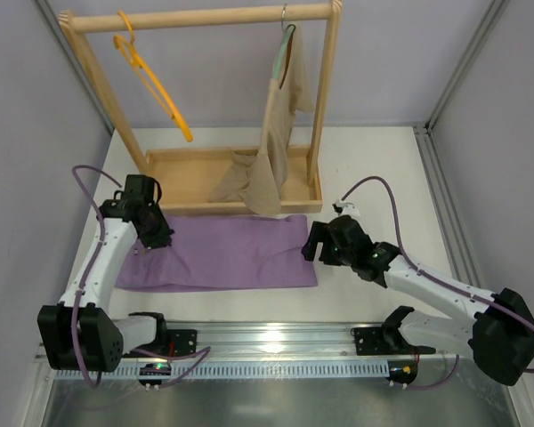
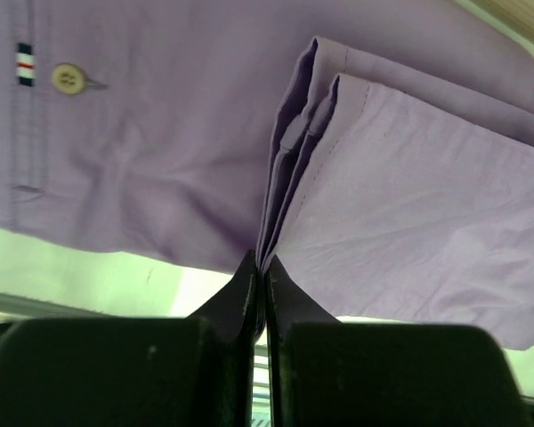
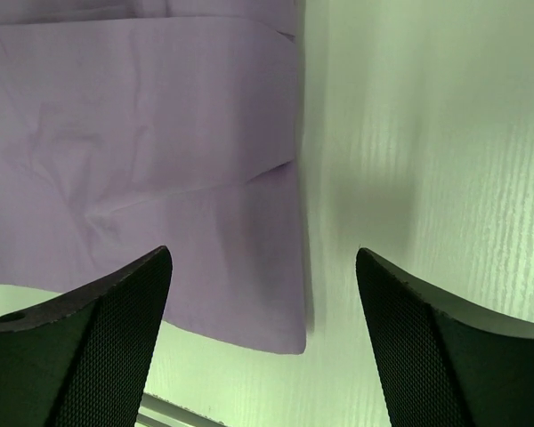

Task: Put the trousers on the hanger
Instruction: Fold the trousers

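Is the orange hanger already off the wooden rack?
No, the hanger hangs by its hook from the wooden rack.

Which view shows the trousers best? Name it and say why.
Top external: the trousers lie whole, flat before the rack. Left wrist shows only folded edges pinched in the left gripper, plus a button; right wrist shows one end beneath the open right gripper.

A wooden rack (image 1: pixel 205 18) stands at the far side of the white table (image 1: pixel 374 160), its top bar running left to right above a shallow tray base. From the bar's right end hangs a grey-green hanger (image 1: pixel 287 37) carrying a beige garment (image 1: pixel 276 133) (its lower end crumples into the tray). A slotted metal rail (image 1: pixel 276 336) runs along the table's near edge.
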Motion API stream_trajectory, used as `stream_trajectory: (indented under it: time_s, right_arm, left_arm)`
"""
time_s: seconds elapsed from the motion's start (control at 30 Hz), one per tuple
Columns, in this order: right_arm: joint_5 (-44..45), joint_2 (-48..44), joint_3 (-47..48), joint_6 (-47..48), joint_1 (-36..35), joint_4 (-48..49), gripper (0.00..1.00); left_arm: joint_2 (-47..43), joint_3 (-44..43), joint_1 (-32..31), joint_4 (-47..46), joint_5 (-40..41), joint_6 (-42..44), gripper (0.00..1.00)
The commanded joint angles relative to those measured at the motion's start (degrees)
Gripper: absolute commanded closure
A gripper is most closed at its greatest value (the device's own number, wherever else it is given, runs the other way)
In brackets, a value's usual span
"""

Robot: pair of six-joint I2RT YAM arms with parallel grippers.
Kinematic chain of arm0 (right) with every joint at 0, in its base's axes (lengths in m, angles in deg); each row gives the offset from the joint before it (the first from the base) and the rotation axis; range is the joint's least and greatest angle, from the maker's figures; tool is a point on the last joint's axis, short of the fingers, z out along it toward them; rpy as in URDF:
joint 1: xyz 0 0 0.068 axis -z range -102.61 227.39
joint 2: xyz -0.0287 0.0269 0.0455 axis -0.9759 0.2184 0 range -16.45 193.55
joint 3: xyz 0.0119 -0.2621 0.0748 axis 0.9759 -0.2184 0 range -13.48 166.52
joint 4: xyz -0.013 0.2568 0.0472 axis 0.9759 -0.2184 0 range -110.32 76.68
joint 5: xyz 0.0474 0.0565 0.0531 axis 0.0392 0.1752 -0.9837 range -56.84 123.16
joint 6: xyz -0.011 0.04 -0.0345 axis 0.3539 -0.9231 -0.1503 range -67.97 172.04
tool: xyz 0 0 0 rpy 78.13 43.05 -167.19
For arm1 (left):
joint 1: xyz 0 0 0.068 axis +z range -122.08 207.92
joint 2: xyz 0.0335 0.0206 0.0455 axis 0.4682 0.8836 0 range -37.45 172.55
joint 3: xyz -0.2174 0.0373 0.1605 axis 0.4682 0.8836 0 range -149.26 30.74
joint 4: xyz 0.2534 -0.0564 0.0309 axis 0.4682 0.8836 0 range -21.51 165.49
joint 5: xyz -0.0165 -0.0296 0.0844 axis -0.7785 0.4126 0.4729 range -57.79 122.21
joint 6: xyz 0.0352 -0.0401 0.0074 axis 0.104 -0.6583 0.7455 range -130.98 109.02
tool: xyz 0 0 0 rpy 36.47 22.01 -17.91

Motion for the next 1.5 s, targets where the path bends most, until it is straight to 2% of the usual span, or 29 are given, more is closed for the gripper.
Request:
stream_trajectory:
  time_s: [0.0,0.3,0.5,0.57,0.7,0.93,1.03,1.23,1.33,1.47]
  right_arm:
    - [-5.73,3.76,0.98,4.11,0.81,6.19,0.14]
    - [-11.43,12.47,1.68,5.96,0.89,13.58,0.24]
    - [-13.64,16.87,2.20,5.61,0.89,17.10,0.29]
    - [-13.82,17.49,4.13,5.96,0.89,18.60,0.34]
    - [-15.92,19.76,7.83,6.40,0.98,18.42,0.36]
    - [-19.88,26.89,10.38,5.79,0.89,23.24,0.35]
    - [-21.20,29.17,10.91,5.26,0.89,25.53,0.30]
    - [-24.19,31.99,10.47,4.38,0.72,29.40,0.27]
    - [-24.72,33.83,10.64,4.64,0.72,30.54,0.25]
    - [-26.73,36.12,10.65,3.77,0.72,33.62,0.20]
  left_arm:
    - [-0.11,-2.86,3.03,3.64,4.39,4.36,1.00]
    - [0.68,-6.20,13.41,5.06,10.71,9.19,1.00]
    - [2.61,-8.22,16.66,3.73,15.28,7.88,1.00]
    - [2.53,-8.40,18.15,2.94,17.92,6.92,1.00]
    - [2.09,-7.61,21.41,-0.57,20.12,6.30,1.00]
    - [6.13,-7.79,24.84,-4.08,23.37,7.09,1.00]
    - [8.93,-7.79,25.28,-5.05,24.34,6.65,1.00]
    - [14.03,-8.75,26.07,-6.54,25.23,4.54,1.00]
    - [14.39,-9.54,26.16,-6.82,23.29,3.84,1.00]
    - [15.35,-8.58,26.16,-7.25,25.82,4.01,1.00]
